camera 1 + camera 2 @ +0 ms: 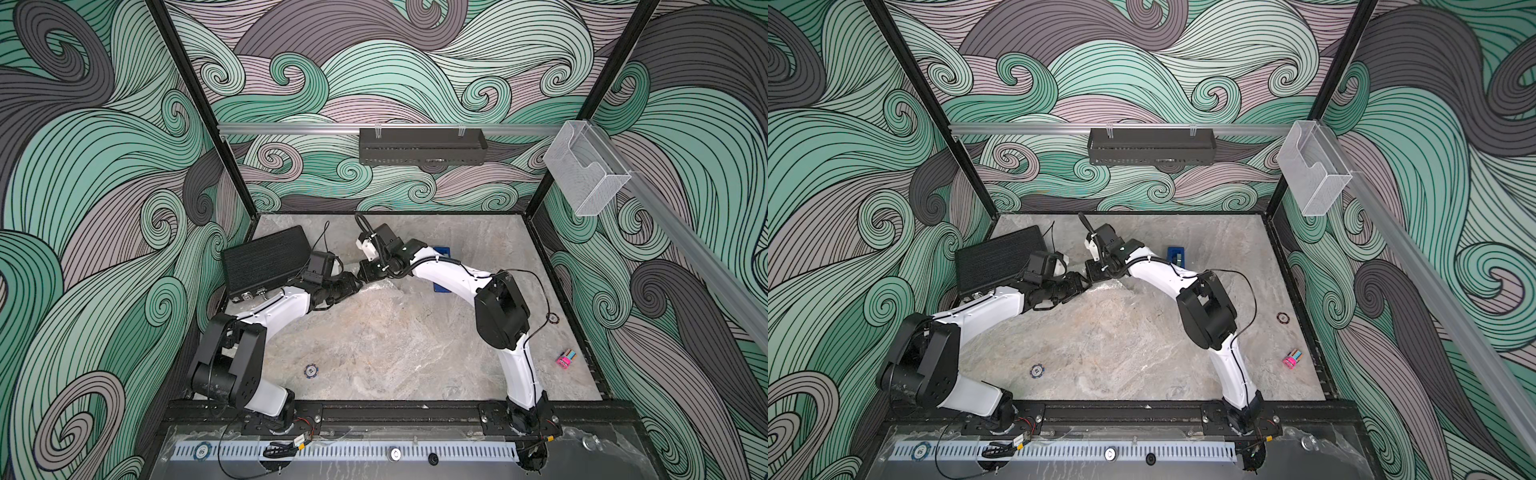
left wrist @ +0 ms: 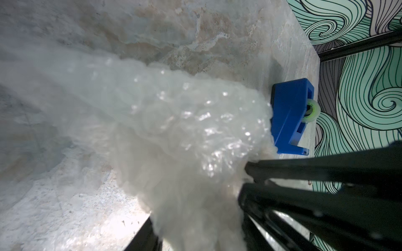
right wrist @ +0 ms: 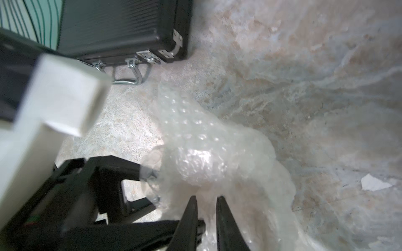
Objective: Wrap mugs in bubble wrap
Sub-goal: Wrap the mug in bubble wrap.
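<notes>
Pincers meet tip to tip: the left pincer [image 3: 153,188] and the right pincer [image 3: 206,197] are both at the bubble wrap [image 3: 217,134], far back on the table [image 1: 395,353].

The left pincer's jaws stand wide apart with a clear edge of the wrap between them. The right pincer's jaws are parted only a little, with wrap showing white in the gap. The wrap is bunched into a shiny, whitish bundle on the table, and a flatter part spreads away from it. The wrap [image 3: 195,167] shows a rounded, whitish bulge, just ahead of the right pincer's tips. In both top views the two wrists mostly hide the bundle, which lies between a black case [image 1: 266,257] and a blue tape dispenser [image 1: 441,253].
</notes>
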